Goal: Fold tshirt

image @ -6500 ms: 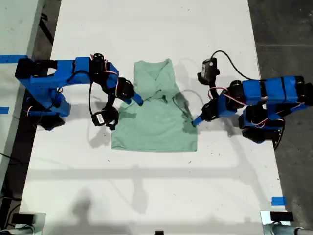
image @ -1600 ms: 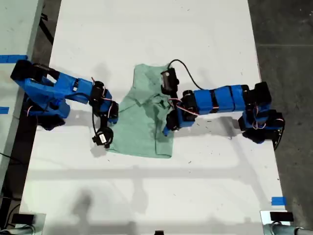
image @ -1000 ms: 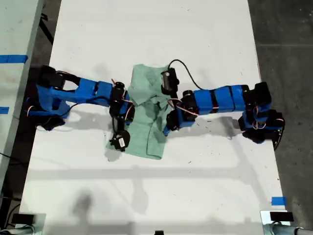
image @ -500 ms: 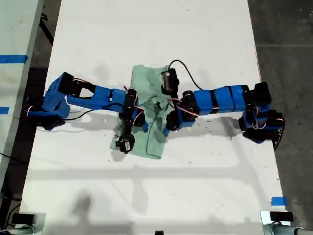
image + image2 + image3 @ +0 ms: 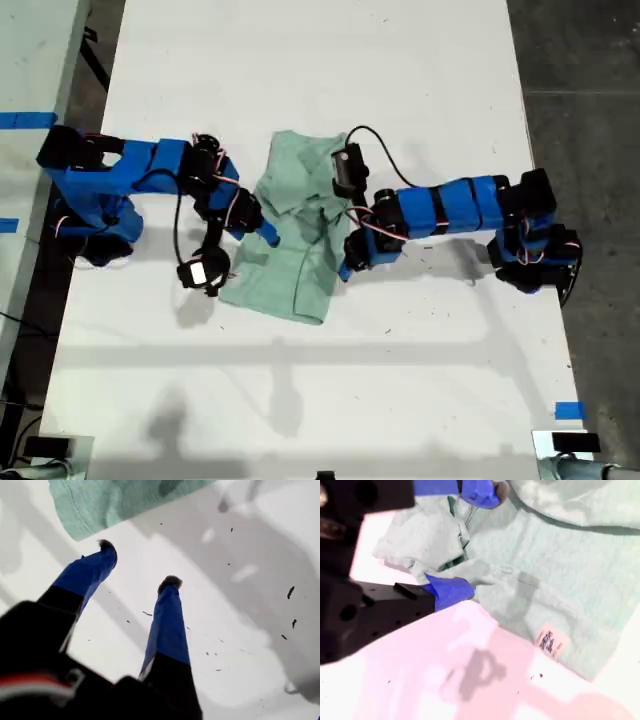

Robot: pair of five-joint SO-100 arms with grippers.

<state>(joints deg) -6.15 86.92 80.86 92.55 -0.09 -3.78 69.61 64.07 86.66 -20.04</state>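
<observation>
The pale mint tshirt [image 5: 290, 265] lies crumpled and partly folded in on itself in the middle of the white table [image 5: 300, 400]. My second gripper [image 5: 268, 235] reaches in from the exterior view's left over the shirt's edge. In its wrist view it [image 5: 465, 540] is open, with bunched cloth of the tshirt [image 5: 560, 570] lying between the fingers. My first gripper [image 5: 345, 268] comes from the exterior view's right and sits on bare table beside the shirt's other edge. It [image 5: 139, 564] is open and holds nothing, and a corner of the tshirt [image 5: 100, 500] lies just beyond its tips.
A small white label [image 5: 547, 642] shows on the shirt's hem. Blue tape marks sit at the exterior view's left edge [image 5: 25, 120] and lower right [image 5: 568, 410]. Dark floor [image 5: 580, 80] borders the table on the exterior view's right.
My second gripper has pulled back toward the exterior view's left, off the shirt's middle to its edge. The shirt's side has spread out slightly. My first gripper has barely moved.
</observation>
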